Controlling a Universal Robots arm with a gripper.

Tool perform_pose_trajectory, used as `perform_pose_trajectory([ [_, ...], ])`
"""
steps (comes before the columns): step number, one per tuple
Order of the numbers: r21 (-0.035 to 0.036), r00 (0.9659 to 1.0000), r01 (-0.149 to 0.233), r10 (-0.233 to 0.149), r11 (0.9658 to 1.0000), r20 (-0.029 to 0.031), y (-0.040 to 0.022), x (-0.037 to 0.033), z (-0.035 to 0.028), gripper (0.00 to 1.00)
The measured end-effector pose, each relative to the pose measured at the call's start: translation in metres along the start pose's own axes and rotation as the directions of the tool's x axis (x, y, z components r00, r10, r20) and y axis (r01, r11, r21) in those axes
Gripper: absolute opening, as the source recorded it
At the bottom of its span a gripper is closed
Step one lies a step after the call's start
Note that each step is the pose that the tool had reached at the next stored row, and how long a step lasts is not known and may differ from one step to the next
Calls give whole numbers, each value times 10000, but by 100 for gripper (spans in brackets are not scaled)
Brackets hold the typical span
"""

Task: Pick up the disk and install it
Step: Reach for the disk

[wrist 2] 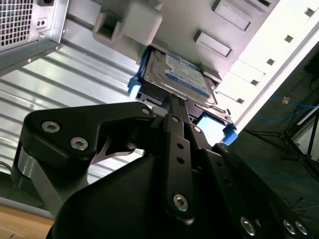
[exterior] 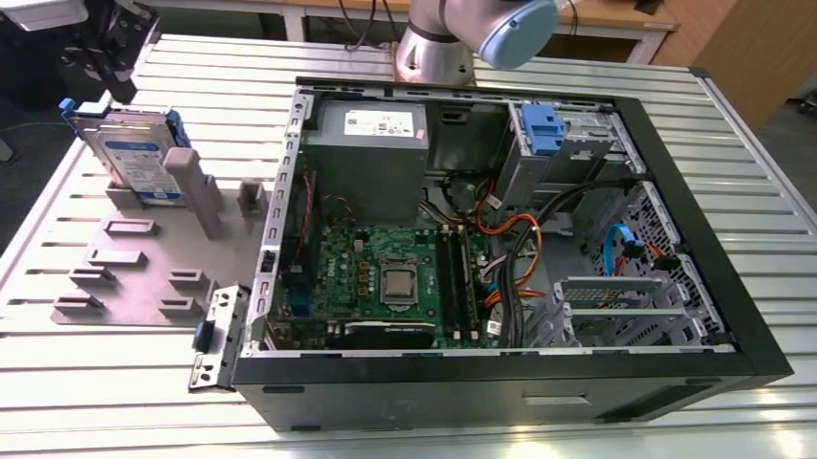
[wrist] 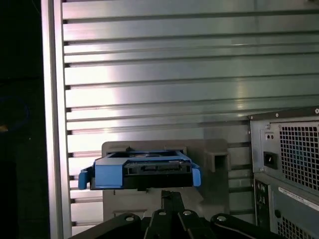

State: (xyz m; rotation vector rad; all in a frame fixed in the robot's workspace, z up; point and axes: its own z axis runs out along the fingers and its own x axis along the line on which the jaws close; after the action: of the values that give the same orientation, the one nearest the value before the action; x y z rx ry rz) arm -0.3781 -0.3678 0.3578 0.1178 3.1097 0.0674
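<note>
Shows the disk upright in the grey rack, at the exterior view's left of the open case (motherboard inside). Puts the gripper near the disk, jaws pressed together.

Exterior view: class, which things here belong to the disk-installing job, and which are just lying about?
Belongs to the job:
the disk, standing upright in the grey holder
open computer case

Lying about:
metal bracket beside the case
slatted table
</note>
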Motion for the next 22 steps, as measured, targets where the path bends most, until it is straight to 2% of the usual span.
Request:
perform_pose_trajectory([
  [5, 0, 10000, 0, 0, 10000, 0, 20, 91, 89, 11],
  [13, 2, 10000, 1, -1, 10000, -1, 71, 161, 180, 11],
  [17, 1, 10000, 1, -1, 10000, -2, 75, 164, 184, 11],
  [19, 0, 10000, 0, 0, 10000, 0, 80, 163, 115, 11],
  [22, 1, 10000, 1, -1, 10000, -1, 80, 164, 115, 11],
])
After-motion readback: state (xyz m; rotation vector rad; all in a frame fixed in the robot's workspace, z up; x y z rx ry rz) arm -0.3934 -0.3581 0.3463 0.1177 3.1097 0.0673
